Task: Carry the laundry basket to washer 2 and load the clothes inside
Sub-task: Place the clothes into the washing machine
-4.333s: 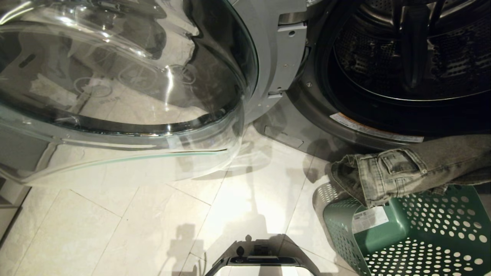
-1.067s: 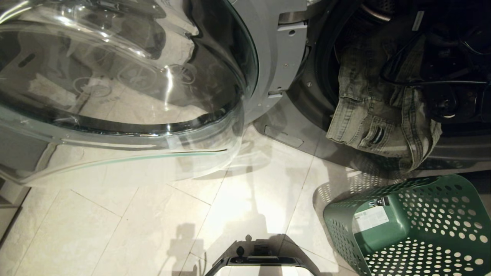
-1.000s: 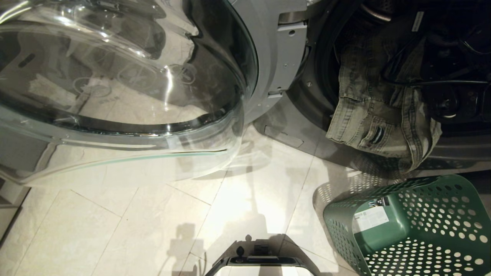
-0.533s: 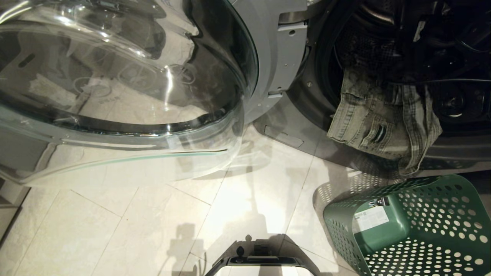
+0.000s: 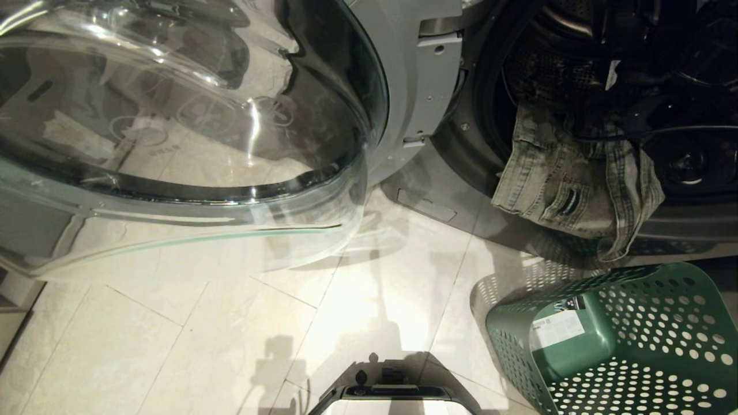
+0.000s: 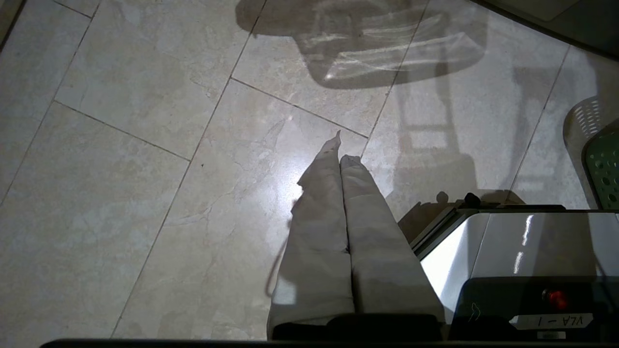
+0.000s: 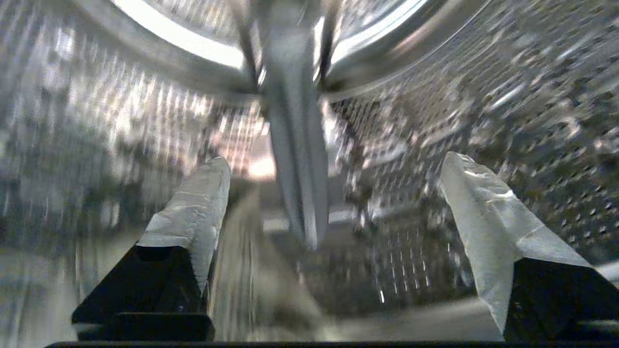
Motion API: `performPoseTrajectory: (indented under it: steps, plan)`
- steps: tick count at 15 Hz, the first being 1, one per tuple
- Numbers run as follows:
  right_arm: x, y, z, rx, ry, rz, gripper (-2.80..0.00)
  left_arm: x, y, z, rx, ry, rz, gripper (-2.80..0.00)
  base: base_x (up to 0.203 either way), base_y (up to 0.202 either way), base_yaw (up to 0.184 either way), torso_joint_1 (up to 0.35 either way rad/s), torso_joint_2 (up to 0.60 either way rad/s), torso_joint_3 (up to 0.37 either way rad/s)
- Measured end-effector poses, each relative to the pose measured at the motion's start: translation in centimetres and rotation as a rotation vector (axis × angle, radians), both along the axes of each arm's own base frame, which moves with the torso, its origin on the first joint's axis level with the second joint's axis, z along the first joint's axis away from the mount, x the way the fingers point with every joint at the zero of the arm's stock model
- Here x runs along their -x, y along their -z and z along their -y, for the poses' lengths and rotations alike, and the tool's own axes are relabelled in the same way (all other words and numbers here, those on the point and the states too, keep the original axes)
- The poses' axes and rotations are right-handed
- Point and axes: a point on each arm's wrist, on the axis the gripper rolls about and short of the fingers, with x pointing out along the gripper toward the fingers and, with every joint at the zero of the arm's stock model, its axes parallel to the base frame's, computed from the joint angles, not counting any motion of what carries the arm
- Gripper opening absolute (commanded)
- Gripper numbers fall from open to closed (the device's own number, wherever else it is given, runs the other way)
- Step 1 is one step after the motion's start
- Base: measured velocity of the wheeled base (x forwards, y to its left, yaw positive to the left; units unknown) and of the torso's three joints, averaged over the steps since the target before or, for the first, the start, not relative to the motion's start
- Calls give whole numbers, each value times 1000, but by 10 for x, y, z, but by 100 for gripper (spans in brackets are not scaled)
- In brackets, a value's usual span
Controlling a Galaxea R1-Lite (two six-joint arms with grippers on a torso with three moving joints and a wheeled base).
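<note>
Grey-green jeans lie over the lower lip of the washer's drum opening; the waist end hangs down outside above the floor. The green perforated laundry basket stands on the floor below them, with no clothes showing in it. My right arm reaches into the drum. In the right wrist view my right gripper is open inside the perforated drum, facing a grey paddle, with blurred jeans fabric lying loose below its fingers. My left gripper is shut and parked over the floor tiles.
The washer's round glass door stands swung open at the left, over the pale tiled floor. The front of my base sits at the bottom centre. The basket's edge shows beside the base in the left wrist view.
My right gripper has opened and let go of the jeans. Their upper part has dropped lower onto the drum's lip. Seconds ago they hung over the basket.
</note>
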Motion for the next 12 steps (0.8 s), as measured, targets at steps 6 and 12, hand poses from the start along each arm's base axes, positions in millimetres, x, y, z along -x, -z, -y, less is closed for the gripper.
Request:
performPoseTrajectory:
  steps: [6,12]
  plan:
    - [74,37,-2,7,-267,-426,0,0,0,0,0,1,0,-280,0,0,0,0,0,0]
    - [148,88,-7,-22,-338,-933,0,0,0,0,0,0,0,-280,0,0,0,0,0,0]
